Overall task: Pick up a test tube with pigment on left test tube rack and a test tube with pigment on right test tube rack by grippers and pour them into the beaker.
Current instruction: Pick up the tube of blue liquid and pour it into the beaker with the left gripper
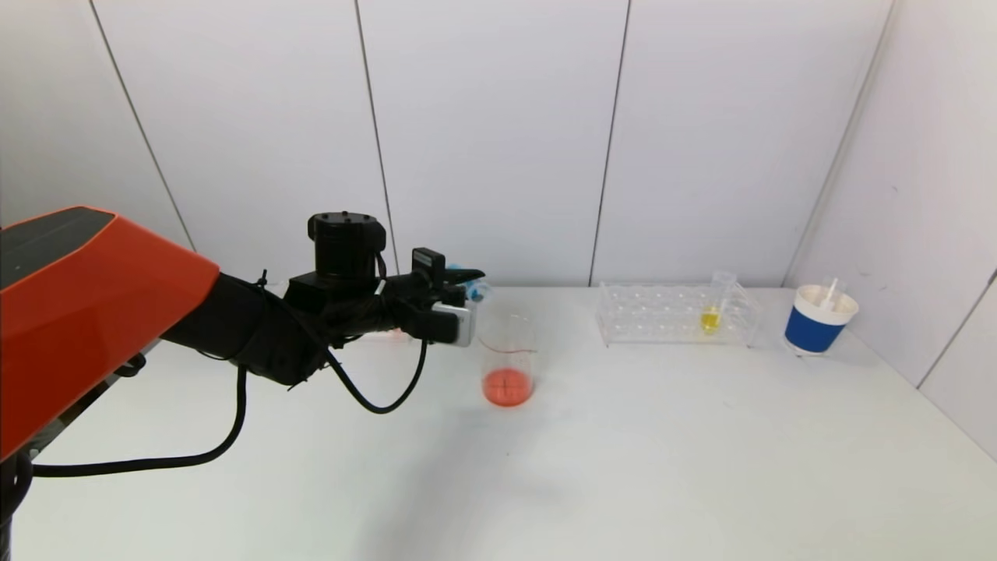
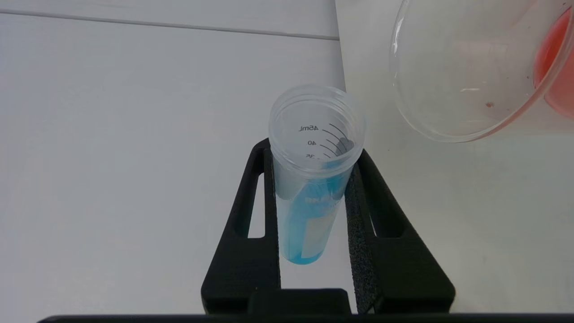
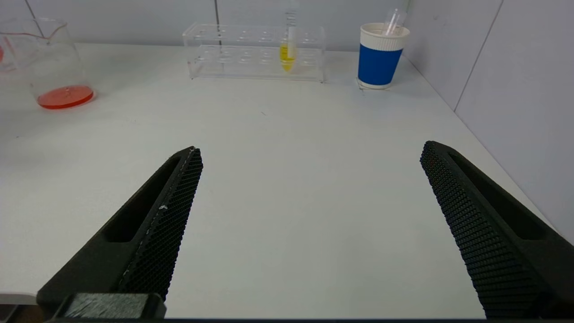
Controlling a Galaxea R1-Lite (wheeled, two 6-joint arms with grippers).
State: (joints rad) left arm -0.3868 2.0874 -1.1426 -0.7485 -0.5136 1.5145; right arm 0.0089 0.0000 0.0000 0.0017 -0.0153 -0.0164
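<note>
My left gripper (image 1: pixel 467 284) (image 2: pixel 314 154) is shut on a clear test tube (image 2: pixel 311 179) with blue pigment, held tilted just left of the beaker's rim. The glass beaker (image 1: pixel 508 358) (image 2: pixel 466 72) (image 3: pixel 51 58) stands mid-table with red-orange liquid at its bottom. On the right, the clear test tube rack (image 1: pixel 676 313) (image 3: pixel 255 51) holds a tube with yellow pigment (image 1: pixel 710 315) (image 3: pixel 287 54). The left rack is hidden behind my left arm. My right gripper (image 3: pixel 309 154) is open and empty, well above the table's near right part, out of the head view.
A blue and white paper cup (image 1: pixel 818 318) (image 3: pixel 380 56) with a pipette stands right of the rack, near the right wall. The white table (image 1: pixel 662 452) stretches bare in front of the beaker. Walls close off the back and the right.
</note>
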